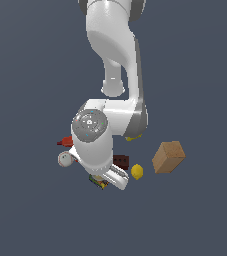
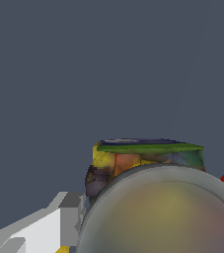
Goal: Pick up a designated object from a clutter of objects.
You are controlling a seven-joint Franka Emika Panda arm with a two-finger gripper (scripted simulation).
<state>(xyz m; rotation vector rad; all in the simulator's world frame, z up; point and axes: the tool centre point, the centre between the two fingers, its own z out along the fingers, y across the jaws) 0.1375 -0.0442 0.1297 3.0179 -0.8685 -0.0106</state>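
You have the white arm bent low over the clutter, and its hand (image 1: 116, 176) sits right at the small boxy thing with the green, red and yellow pattern (image 1: 99, 182), which peeks out from under the wrist in the exterior view. In the wrist view the boxy thing fills the near field, partly behind a large blurred round shape you cannot identify with confidence; one pale finger (image 2: 59, 217) shows beside it. You cannot tell whether the hand is apart or clamped on the boxy thing, nor whether the thing is off the dark grey table (image 1: 195, 220).

Around it lie a white ball (image 1: 65, 159), a red drill (image 1: 65, 142), a dark brown block (image 1: 121, 161), a yellow lemon (image 1: 137, 172) and a tan cube (image 1: 168, 157).

Judging from this, the approach looks done; a confirmed grip and the lift are left.
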